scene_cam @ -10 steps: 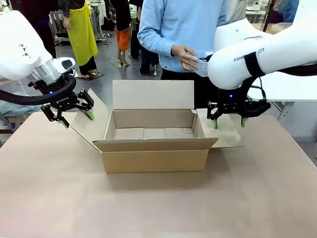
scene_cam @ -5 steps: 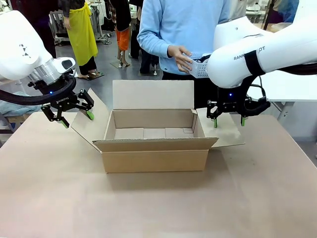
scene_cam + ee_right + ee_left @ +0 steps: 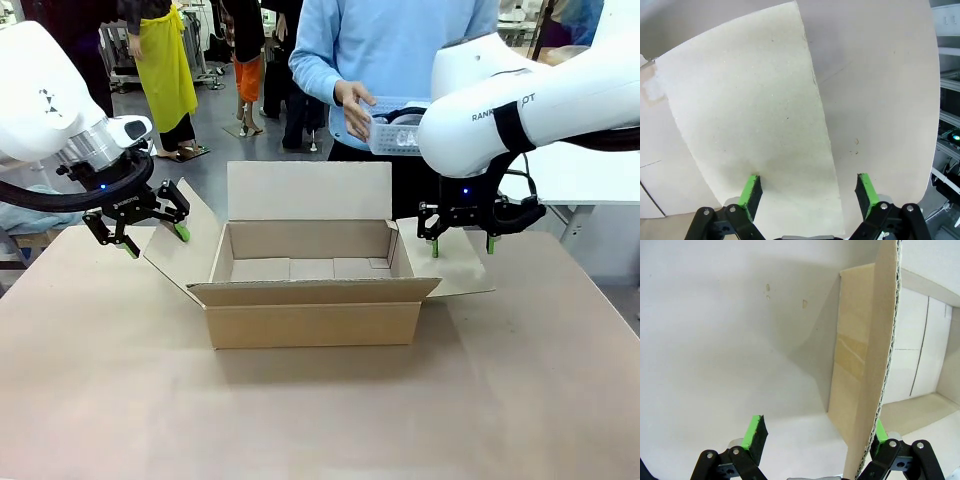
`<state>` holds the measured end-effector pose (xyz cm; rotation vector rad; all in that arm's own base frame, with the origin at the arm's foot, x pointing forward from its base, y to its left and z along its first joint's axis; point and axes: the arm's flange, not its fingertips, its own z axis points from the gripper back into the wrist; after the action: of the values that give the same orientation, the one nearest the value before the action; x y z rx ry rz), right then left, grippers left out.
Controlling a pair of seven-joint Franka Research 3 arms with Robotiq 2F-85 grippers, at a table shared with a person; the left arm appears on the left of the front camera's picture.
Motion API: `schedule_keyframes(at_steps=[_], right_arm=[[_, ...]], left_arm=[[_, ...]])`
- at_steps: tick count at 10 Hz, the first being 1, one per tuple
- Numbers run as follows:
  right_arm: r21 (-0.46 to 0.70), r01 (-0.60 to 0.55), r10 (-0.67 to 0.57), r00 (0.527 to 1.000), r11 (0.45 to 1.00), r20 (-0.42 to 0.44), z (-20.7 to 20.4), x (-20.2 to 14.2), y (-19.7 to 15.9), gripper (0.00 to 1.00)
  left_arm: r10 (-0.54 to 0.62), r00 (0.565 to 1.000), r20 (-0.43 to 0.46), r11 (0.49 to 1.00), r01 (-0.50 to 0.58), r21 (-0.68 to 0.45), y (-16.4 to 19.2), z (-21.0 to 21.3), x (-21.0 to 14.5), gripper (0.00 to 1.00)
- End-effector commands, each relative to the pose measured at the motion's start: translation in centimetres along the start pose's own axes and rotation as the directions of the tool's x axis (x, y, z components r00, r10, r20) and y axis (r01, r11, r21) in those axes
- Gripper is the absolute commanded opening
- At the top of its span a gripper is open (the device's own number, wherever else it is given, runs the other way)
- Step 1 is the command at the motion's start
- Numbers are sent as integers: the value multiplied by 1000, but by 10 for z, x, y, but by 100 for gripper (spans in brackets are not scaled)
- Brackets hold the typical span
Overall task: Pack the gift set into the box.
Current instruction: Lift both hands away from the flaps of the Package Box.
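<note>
partial "ranka" on the right arm (image 3: 560, 95) — "ca" on the gift set (image 3: 393, 135)

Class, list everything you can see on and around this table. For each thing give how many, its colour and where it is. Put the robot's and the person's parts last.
Table: one, beige, under the box.
Box: one, brown cardboard, mid-table, four flaps open, nothing inside.
Gift set: one, frosted translucent, held above the box's far right side, partly behind the right arm.
Person: one, light blue top, far side.
Hand: one, the person's, on the gift set's left end.
Left gripper: one, black with green pads, open, astride the left flap.
Right gripper: one, same colours, open, over the right flap.
</note>
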<state>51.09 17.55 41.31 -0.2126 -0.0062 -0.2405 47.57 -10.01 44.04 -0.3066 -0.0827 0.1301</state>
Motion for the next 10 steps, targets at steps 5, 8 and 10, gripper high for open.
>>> schedule_keyframes(at_steps=[5, 8, 10], right_arm=[[-13, 7, -7, 1000, 1000, 5, 4, 0, 0, 100], [-13, 7, -7, 1000, 1000, 5, 4, 0, 0, 100], [-13, 7, -7, 1000, 1000, 5, 4, 0, 0, 100]], left_arm=[[8, 1000, 2, 1000, -8, 12, 0, 3, -1, 100], [8, 1000, 2, 1000, -8, 12, 0, 3, -1, 100], [8, 1000, 2, 1000, -8, 12, 0, 3, -1, 100]])
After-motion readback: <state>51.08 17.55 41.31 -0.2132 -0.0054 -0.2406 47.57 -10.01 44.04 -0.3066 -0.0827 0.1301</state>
